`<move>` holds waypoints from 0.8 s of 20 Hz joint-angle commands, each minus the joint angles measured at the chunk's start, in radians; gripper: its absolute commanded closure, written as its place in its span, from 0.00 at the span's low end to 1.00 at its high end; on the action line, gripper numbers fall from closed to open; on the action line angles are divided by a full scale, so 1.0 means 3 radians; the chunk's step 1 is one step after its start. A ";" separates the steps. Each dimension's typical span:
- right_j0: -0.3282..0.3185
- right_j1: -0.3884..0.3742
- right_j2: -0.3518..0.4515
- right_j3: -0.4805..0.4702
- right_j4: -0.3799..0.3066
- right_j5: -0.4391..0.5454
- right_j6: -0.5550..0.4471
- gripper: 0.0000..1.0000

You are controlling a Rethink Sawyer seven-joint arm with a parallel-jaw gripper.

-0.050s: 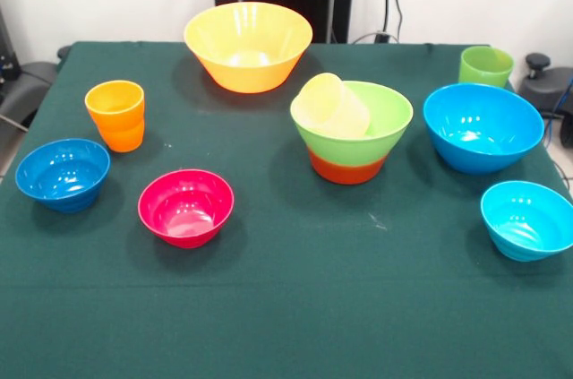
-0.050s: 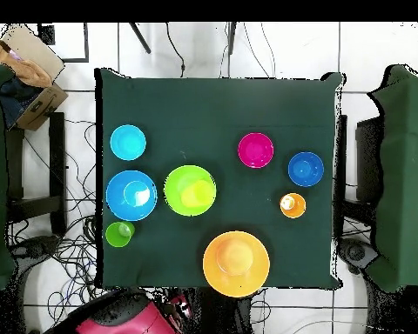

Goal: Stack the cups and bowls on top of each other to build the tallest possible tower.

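The tower stands mid-table: the light green bowl (image 1: 358, 119) (image 2: 189, 190) nests in the orange-red bowl (image 1: 347, 168), and the pale yellow cup (image 1: 333, 106) (image 2: 196, 193) lies tilted inside it. Around it sit the big yellow-orange bowl (image 1: 248, 45) (image 2: 236, 263), the big blue bowl (image 1: 483, 126) (image 2: 131, 195), the small cyan bowl (image 1: 527, 219) (image 2: 127, 142), the magenta bowl (image 1: 186, 207) (image 2: 255, 150) and the small dark blue bowl (image 1: 63, 173) (image 2: 306, 169). The orange cup (image 1: 116, 115) (image 2: 292, 205) and the light green cup (image 1: 485, 66) (image 2: 118, 234) stand upright. The gripper shows only in the overhead view.
A dark green cloth (image 1: 286, 307) (image 2: 221, 104) covers the table. The robot's red base (image 2: 125, 320) sits at the overhead view's bottom edge. Chairs and cables lie around the table, and a cardboard box (image 2: 30, 61) is at the overhead view's upper left.
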 commanded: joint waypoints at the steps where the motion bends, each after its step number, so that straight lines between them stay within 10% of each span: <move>1: -0.0227 0.0068 0.0805 -0.0289 0.0288 0.0457 -0.0870 0.00; 16: -0.0395 0.0048 0.1008 -0.0348 0.0421 0.0622 -0.1049 0.00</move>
